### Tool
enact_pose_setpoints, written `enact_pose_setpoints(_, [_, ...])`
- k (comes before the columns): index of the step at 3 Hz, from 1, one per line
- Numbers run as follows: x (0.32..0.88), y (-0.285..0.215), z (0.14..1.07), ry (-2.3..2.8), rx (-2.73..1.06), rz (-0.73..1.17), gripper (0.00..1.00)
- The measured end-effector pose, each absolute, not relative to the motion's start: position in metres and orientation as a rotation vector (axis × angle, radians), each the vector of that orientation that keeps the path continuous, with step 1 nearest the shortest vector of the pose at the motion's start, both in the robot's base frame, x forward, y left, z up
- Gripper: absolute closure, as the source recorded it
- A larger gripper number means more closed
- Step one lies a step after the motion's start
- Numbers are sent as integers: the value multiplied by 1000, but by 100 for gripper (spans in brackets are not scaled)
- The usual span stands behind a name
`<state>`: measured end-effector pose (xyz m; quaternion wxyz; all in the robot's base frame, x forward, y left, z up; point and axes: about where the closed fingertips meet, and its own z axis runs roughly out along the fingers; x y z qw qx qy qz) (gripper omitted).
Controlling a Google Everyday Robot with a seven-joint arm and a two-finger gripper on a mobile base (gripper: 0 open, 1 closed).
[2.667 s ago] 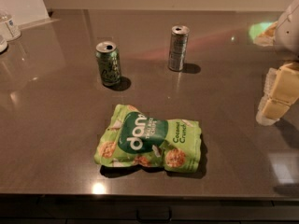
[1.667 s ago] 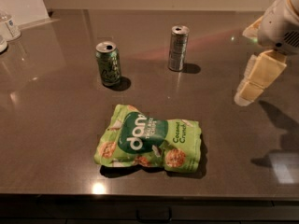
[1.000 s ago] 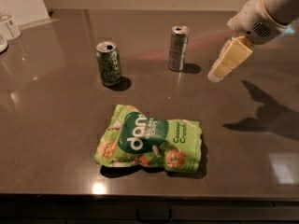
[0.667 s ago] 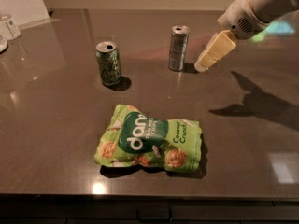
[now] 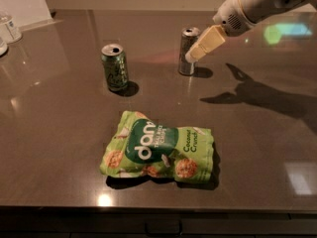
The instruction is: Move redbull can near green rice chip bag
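Observation:
The redbull can (image 5: 186, 47) is a slim silver-grey can standing upright at the back middle of the dark table. The green rice chip bag (image 5: 159, 151) lies flat near the front middle, well in front of the can. My gripper (image 5: 198, 51) comes in from the upper right on a white arm, its cream fingers (image 5: 210, 39) pointing down-left, right beside and partly in front of the can's upper right side. Nothing is seen held in it.
A shorter green can (image 5: 115, 67) stands upright to the left of the redbull can. A clear container (image 5: 10, 28) and a white board stand at the far left back. The table's front edge (image 5: 158, 211) runs just below the bag.
My gripper has swung from the right side of the table leftward and toward the back, now reaching the redbull can. The cans and the bag have not moved.

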<state>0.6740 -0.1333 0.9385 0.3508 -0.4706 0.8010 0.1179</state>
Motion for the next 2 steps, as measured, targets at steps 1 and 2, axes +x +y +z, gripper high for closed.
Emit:
enact_pose_setpoints(1, [693, -122, 930, 2069, -1187, 347, 0])
enact_pose_setpoints(2, [704, -114, 924, 2065, -1188, 365, 15])
